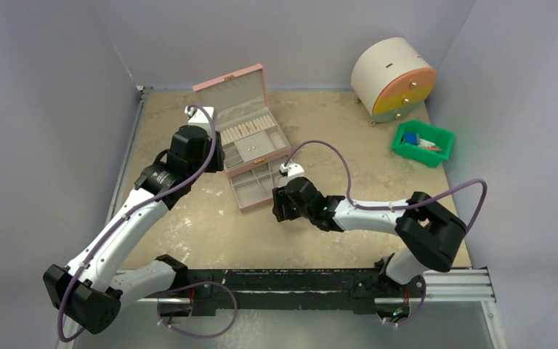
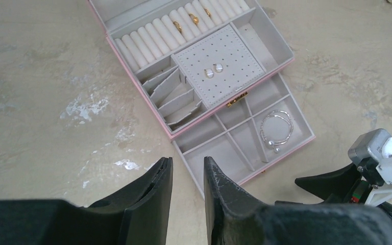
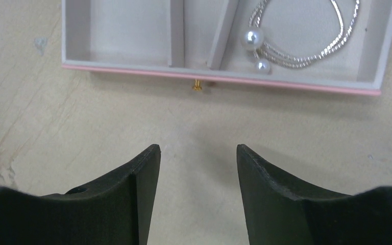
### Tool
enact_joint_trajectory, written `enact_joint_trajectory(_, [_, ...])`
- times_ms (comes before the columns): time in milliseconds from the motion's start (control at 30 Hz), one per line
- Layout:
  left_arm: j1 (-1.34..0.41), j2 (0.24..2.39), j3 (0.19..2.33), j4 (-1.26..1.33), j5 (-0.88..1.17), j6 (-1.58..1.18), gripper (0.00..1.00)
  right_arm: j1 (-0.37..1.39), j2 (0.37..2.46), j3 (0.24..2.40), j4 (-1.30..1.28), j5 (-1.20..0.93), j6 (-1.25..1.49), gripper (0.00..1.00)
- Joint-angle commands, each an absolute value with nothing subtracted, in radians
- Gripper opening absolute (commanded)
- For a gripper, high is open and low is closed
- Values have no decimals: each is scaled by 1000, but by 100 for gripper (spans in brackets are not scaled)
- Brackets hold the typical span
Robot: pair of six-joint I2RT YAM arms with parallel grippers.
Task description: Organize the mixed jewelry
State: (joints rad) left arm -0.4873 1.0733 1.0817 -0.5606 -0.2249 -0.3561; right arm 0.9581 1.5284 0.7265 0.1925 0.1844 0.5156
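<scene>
The pink jewelry box stands open with its lower drawer pulled out. In the left wrist view, gold rings sit in the white ring rolls and two pearl studs rest on the dotted pad. A silvery bracelet with two pearl ends lies in the drawer's right compartment. My left gripper hovers by the drawer's left corner, its jaws a narrow gap apart with nothing between them. My right gripper stands open and empty over bare table just in front of the drawer's gold knob.
A round white cabinet with an orange and yellow face stands at the back right. A green bin with blue items sits in front of it. Grey walls close in the table on the left, back and right.
</scene>
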Motion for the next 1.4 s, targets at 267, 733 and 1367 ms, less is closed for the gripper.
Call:
enact_joint_trajectory(267, [-488, 1023, 1030, -472, -258, -369, 28, 960, 1663, 819, 375, 246, 531, 54])
enact_joint_trajectory(733, [-488, 1019, 1024, -468, -252, -370, 27, 958, 1756, 855, 396, 281, 525, 38])
enact_joint_trajectory(1367, [-488, 1014, 1021, -469, -256, -368, 27, 943, 1793, 881, 374, 249, 407, 0])
